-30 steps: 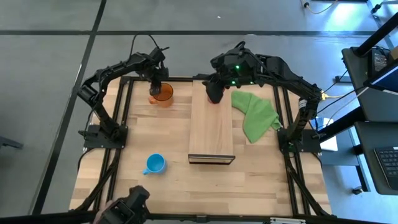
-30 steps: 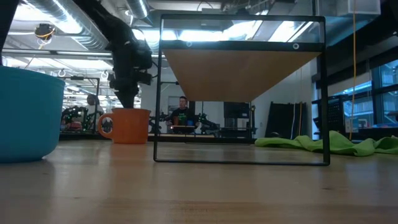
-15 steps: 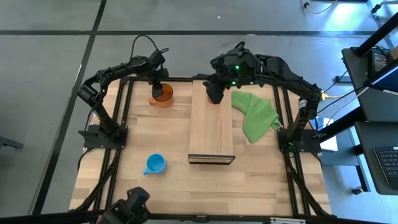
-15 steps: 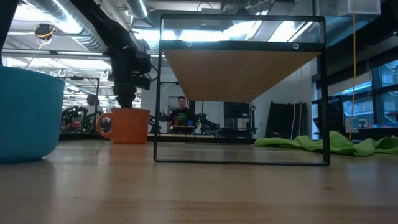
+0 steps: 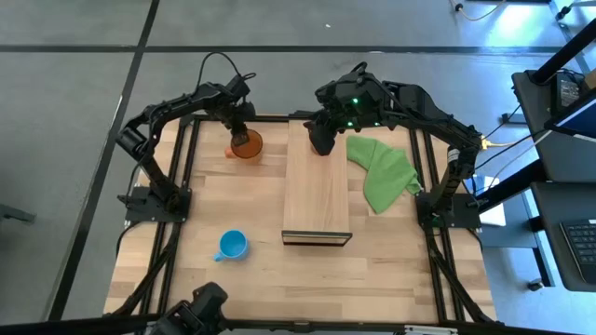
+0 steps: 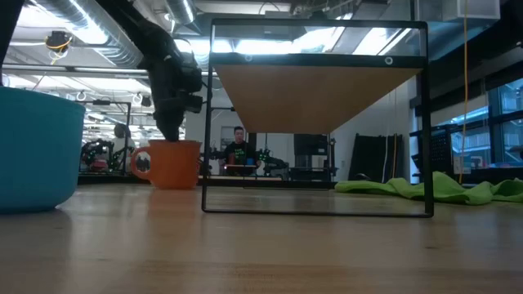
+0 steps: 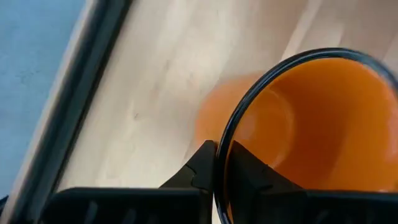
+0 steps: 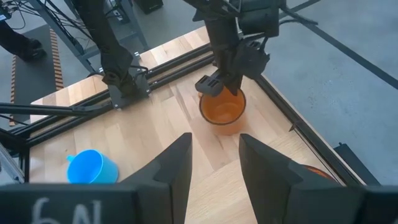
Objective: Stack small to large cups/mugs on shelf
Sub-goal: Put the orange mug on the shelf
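The orange translucent handled mug (image 5: 248, 147) (image 6: 174, 165) stands on the table at the far left, and my left gripper (image 5: 241, 133) (image 7: 221, 171) is shut on its rim. The light blue mug (image 5: 231, 246) (image 8: 92, 167) sits on its base near the front left. The light-wood shelf (image 5: 317, 186) (image 6: 319, 94) runs down the table's middle. My right gripper (image 5: 321, 140) (image 8: 214, 168) hangs open over the shelf's far end, and nothing shows between its fingers. A bit of orange-brown (image 8: 314, 170) shows at the right wrist view's edge; what it is I cannot tell. My left gripper pinches the mug's rim (image 7: 225, 146) on its far side, with one finger inside the mug and one outside. The fingers come from above and point down. The mug is upright with its base on the table.
A crumpled green cloth (image 5: 382, 172) (image 6: 433, 188) lies right of the shelf. Black frame rails (image 5: 182, 167) run along the table's left and right sides. Bare wood lies between the two mugs and in front of the shelf. A person (image 6: 239, 147) stands far behind the table.
My left gripper has closed on the orange mug's rim and shifted slightly toward the table's front. The mug has slid a little the same way and is still on the table.
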